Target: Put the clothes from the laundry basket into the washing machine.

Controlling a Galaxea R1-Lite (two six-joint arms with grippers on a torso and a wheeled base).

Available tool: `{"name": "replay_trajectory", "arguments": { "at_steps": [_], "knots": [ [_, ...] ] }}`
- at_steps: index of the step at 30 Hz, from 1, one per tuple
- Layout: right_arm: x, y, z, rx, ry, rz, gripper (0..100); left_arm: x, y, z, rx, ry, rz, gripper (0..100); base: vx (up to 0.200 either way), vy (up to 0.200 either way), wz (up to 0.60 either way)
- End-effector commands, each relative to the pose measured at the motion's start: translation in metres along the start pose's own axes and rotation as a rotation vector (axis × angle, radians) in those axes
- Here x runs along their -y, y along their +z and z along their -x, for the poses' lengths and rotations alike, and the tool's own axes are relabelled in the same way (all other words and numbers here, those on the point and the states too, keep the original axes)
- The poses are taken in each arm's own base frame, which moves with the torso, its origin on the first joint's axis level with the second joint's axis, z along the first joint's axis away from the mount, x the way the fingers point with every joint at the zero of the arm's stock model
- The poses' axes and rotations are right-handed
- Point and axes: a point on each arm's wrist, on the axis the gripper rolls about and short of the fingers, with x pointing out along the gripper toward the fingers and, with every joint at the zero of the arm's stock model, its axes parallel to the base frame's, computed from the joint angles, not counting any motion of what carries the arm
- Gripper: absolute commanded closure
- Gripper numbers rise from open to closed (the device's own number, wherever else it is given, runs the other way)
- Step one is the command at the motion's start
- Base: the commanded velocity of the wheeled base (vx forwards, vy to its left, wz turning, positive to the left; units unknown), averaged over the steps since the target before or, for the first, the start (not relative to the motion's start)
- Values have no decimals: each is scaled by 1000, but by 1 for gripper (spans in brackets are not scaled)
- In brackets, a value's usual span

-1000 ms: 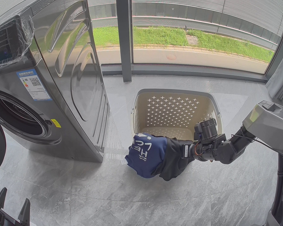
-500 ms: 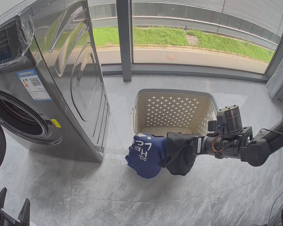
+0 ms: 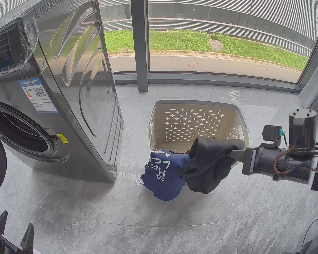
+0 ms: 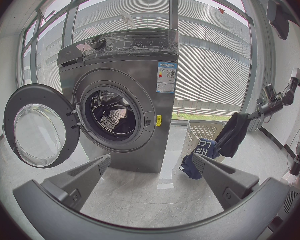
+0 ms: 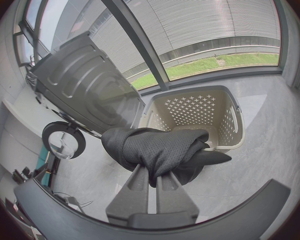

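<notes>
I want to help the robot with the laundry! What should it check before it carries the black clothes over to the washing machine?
1. Right gripper shut on the black garment: ok.
2. Washing machine door open: ok.
3. Drum opening unblocked: ok.
4. Black garment free of the blue shirt it touches: cannot tell.
5. Left gripper open, empty, held up off the floor: ok.
6. Laundry basket emptied: not ok, the blue shirt hangs over its front rim.
</notes>
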Motion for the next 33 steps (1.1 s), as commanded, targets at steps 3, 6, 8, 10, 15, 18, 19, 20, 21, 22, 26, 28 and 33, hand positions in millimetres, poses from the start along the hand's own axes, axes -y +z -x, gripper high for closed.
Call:
{"name": "replay_trajectory", "arguments": {
  "at_steps": [3, 6, 8, 10, 15, 18, 19, 20, 21, 22, 26, 28, 33],
  "knots": [
    [-10, 8, 54, 114, 110, 9, 100, 0, -5, 0, -6, 2, 0, 0, 0, 0, 0],
    [-13, 16, 67, 162, 171, 9, 100, 0, -5, 0, -6, 2, 0, 0, 0, 0, 0],
    [-15, 19, 69, 197, 191, 14, 100, 0, -5, 0, -6, 2, 0, 0, 0, 0, 0],
    [-16, 22, 69, 223, 205, 23, 100, 0, -5, 0, -6, 2, 0, 0, 0, 0, 0],
    [-23, 35, 66, 321, 233, 52, 100, 0, -5, 0, -6, 2, 0, 0, 0, 0, 0],
    [-24, 35, 67, 326, 238, 59, 100, 0, -5, 0, -6, 2, 0, 0, 0, 0, 0],
    [-25, 36, 68, 327, 239, 59, 100, 0, -5, 0, -6, 1, 0, 0, 0, 0, 0],
    [-24, 35, 68, 327, 239, 59, 100, 0, -5, 0, -6, 1, 0, 0, 0, 0, 0],
    [-25, 36, 69, 330, 240, 59, 100, 0, -5, 0, -6, 1, 0, 0, 0, 0, 0],
    [-25, 36, 69, 330, 240, 59, 100, 0, -5, 0, -6, 1, -1, 0, 0, 0, 0],
    [-24, 35, 67, 324, 236, 75, 100, 0, -5, 0, -6, 1, -1, 0, -50, 0, 0],
    [-24, 34, 66, 322, 231, 87, 100, 0, -5, 0, -6, 1, 0, 0, -200, 0, 0],
    [-24, 35, 66, 331, 213, 99, 100, 0, -5, 0, -6, 1, 0, 0, -200, 0, 0]
  ]
}}
